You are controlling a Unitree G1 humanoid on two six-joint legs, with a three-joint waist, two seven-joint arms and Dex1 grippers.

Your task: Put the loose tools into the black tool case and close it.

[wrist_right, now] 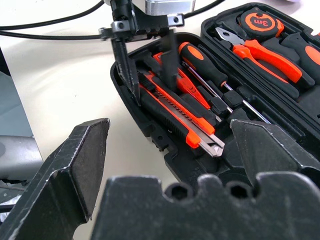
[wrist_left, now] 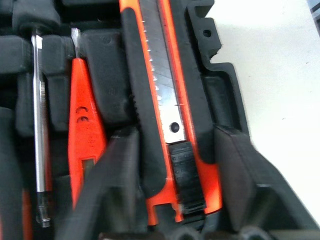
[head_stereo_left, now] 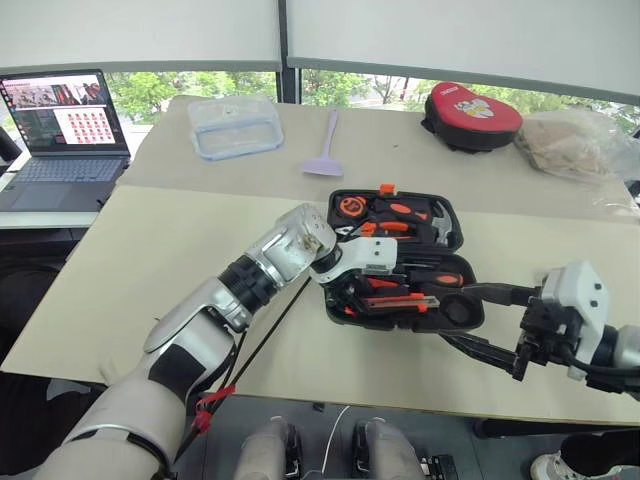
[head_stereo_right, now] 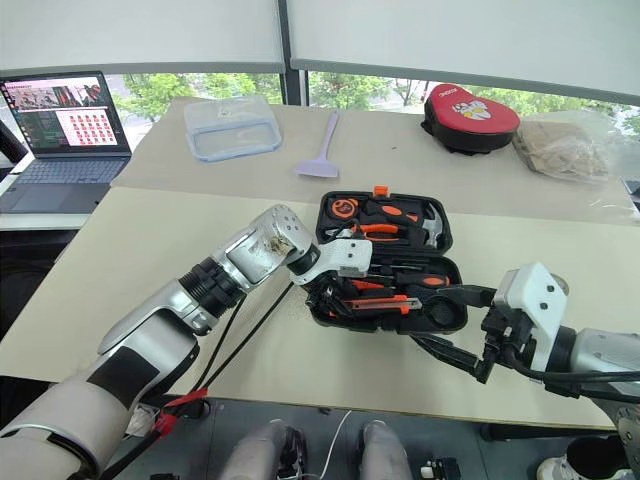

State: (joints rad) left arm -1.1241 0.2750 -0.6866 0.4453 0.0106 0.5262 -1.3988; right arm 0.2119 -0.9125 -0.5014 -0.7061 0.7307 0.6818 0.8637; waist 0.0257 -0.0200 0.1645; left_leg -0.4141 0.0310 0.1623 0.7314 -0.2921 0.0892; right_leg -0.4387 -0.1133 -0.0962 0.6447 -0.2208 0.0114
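- Left hand (wrist_right: 150, 65) fingers apart, straddling utility knife (wrist_left: 167, 100).
- Right hand (head_stereo_left: 490, 325) spread wide, empty.
- Knife lying lengthwise along front slot of open black tool case (head_stereo_left: 470, 318), beside all-orange screwdriver (wrist_left: 85, 125).

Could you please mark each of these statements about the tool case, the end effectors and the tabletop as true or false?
1. The black tool case lies open on the table. True.
2. The utility knife lies on the bare table beside the case. False: it sits in the case's front half.
3. The left end effector has a finger either side of the utility knife. True.
4. The right end effector is clamped on a screwdriver. False: its fingers are open and hold nothing.
5. The lilac scraper is inside the case. False: it lies on the table behind the case.
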